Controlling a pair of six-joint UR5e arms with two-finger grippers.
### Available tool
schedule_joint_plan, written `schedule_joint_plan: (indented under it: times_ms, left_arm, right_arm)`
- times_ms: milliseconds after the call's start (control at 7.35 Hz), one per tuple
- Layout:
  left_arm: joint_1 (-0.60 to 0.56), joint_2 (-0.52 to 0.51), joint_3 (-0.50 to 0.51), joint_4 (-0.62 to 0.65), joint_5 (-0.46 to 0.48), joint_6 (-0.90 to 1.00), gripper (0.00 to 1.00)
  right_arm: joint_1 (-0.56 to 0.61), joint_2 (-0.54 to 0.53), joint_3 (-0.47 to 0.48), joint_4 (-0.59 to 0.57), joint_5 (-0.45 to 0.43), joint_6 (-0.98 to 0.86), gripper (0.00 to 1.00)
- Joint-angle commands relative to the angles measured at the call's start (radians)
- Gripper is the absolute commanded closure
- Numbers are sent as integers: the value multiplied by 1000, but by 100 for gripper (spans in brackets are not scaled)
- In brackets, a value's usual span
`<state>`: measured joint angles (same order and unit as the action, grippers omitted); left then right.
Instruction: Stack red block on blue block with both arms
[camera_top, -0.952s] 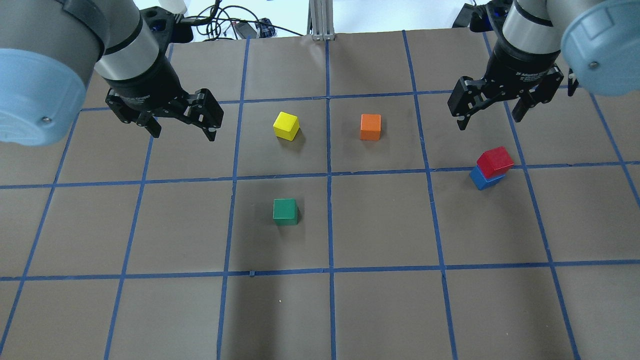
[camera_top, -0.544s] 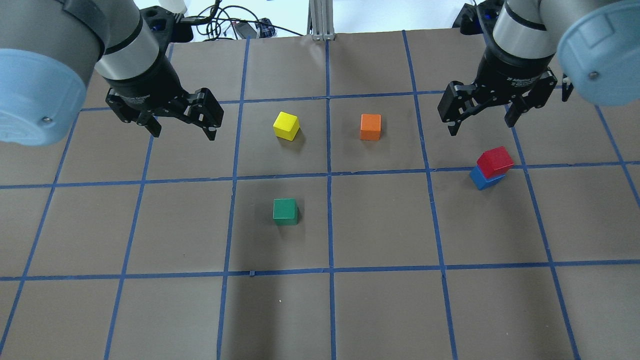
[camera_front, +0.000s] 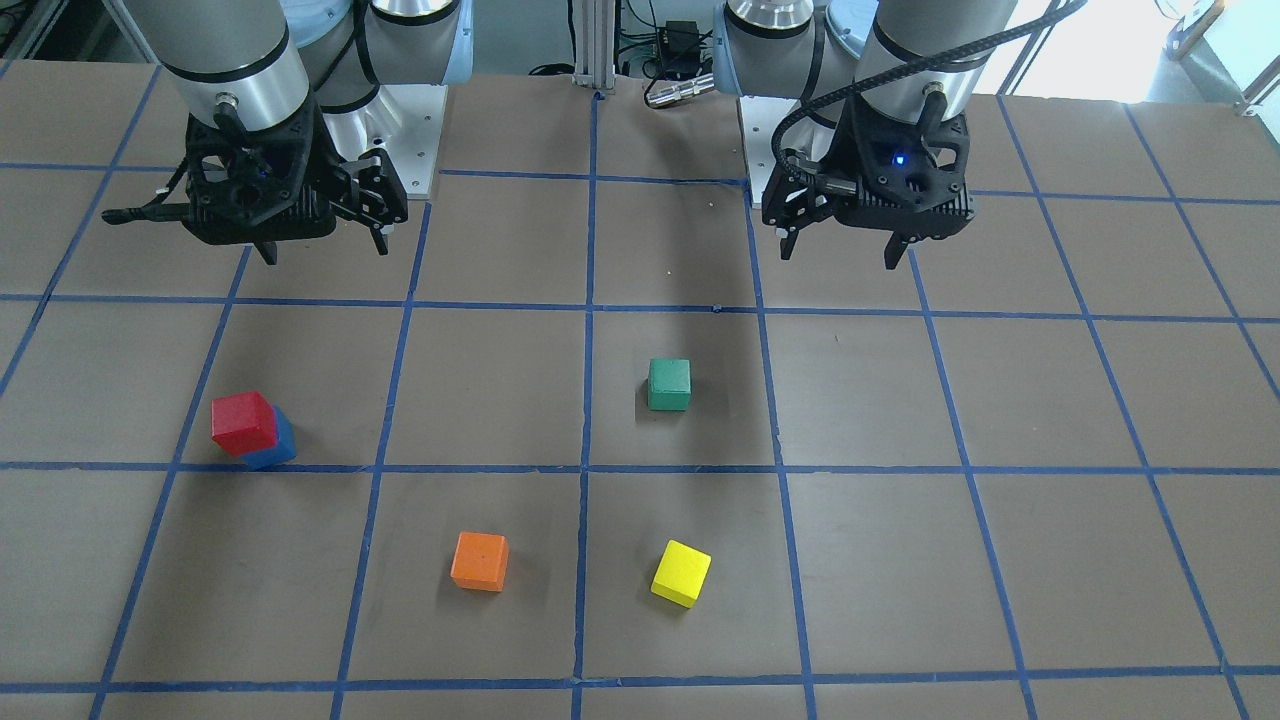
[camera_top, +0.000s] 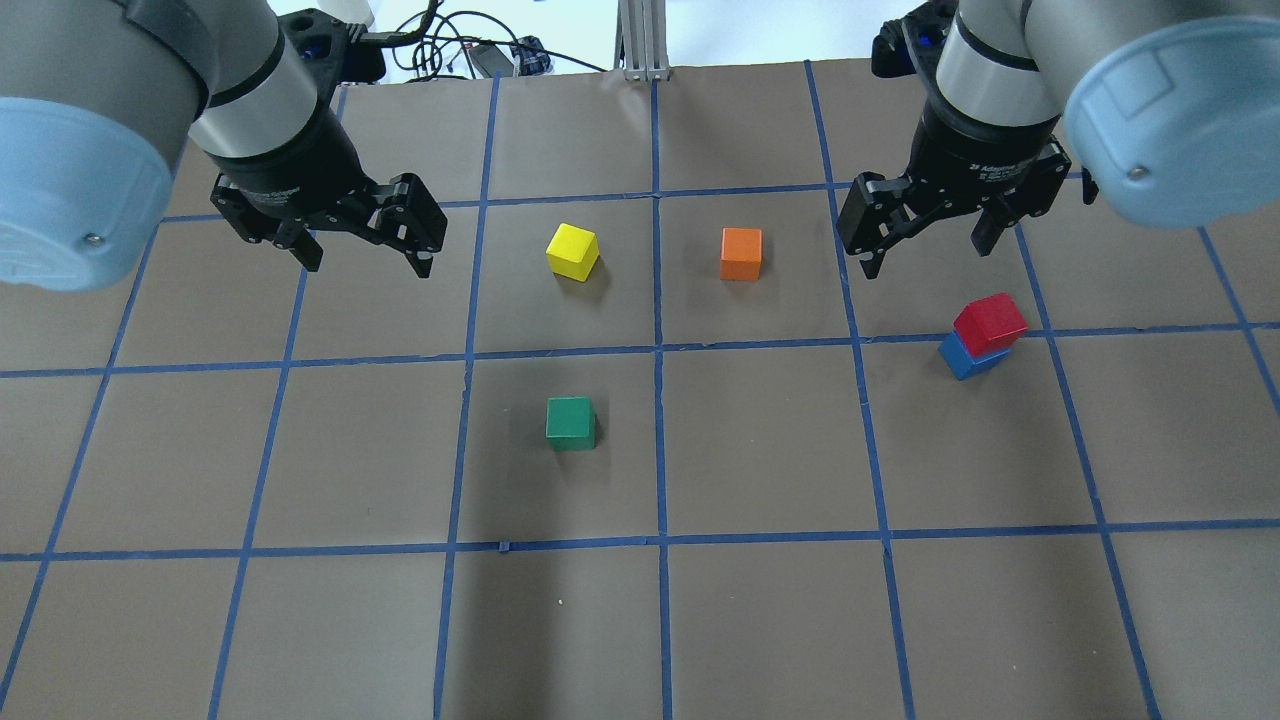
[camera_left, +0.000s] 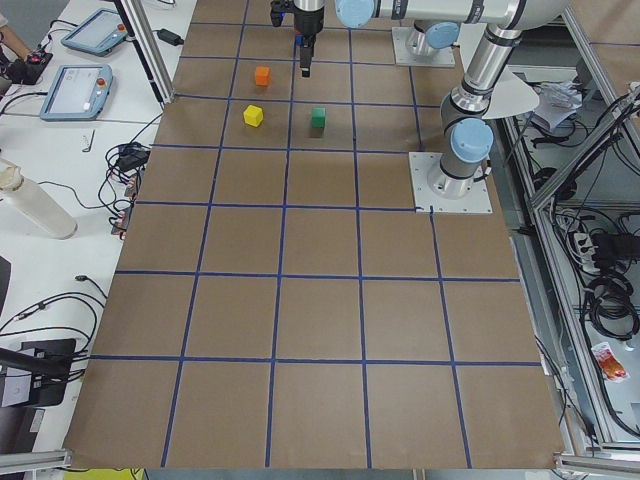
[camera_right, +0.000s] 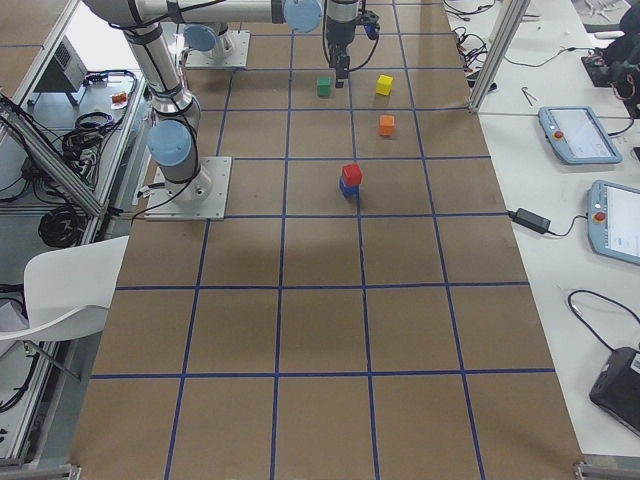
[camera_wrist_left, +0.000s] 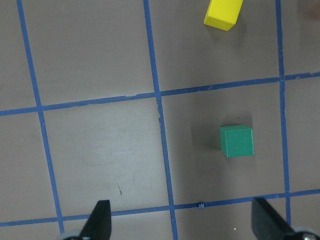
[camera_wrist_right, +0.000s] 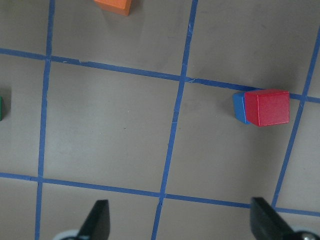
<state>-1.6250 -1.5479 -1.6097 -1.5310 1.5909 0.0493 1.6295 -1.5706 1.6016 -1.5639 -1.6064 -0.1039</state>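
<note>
The red block (camera_top: 990, 320) sits on top of the blue block (camera_top: 962, 358), slightly offset, on the right side of the table. The stack also shows in the front view, red (camera_front: 241, 421) on blue (camera_front: 277, 445), and in the right wrist view, red (camera_wrist_right: 266, 107) on blue (camera_wrist_right: 240, 107). My right gripper (camera_top: 928, 258) is open and empty, raised above the table, beyond and left of the stack. My left gripper (camera_top: 368, 262) is open and empty, raised over the left side.
A yellow cube (camera_top: 572, 250) and an orange cube (camera_top: 741, 253) stand between the two grippers. A green cube (camera_top: 570, 422) stands nearer the robot, at the table's middle. Blue tape lines grid the brown table.
My right gripper has moved left, away from the stack, still open. The left gripper and all the blocks have not moved.
</note>
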Motion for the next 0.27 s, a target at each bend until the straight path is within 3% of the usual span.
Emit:
schedule_joint_plan:
  times_ms: [0, 136]
  left_arm:
    - [1, 0, -1, 0, 1, 0, 0]
    - [1, 0, -1, 0, 0, 0, 0]
  right_arm:
    - [0, -2, 6, -2, -1, 0, 0]
    - [0, 0, 4, -4, 0, 0, 0]
